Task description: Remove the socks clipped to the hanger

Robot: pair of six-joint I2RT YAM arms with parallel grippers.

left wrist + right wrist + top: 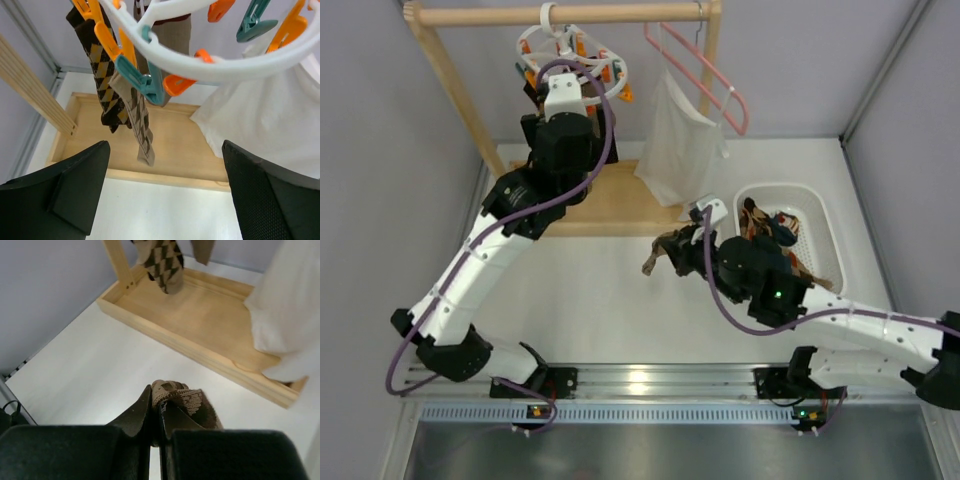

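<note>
tan sock (186, 399) clamped in right tool (156, 407) | left tool (165, 150) spread, below hanger (225, 67) socks (107, 80)

Left arm (565, 140) hides most of the hanging socks; socks (162, 262) tops cut off

left arm (480, 262) raised, left gripper (165, 147) spread wide; right arm (865, 330) low, right gripper (156, 405) pinching a sock (186, 401)

Clothespins (141, 82) and socks (107, 75) hang before left claw (165, 148).
</note>
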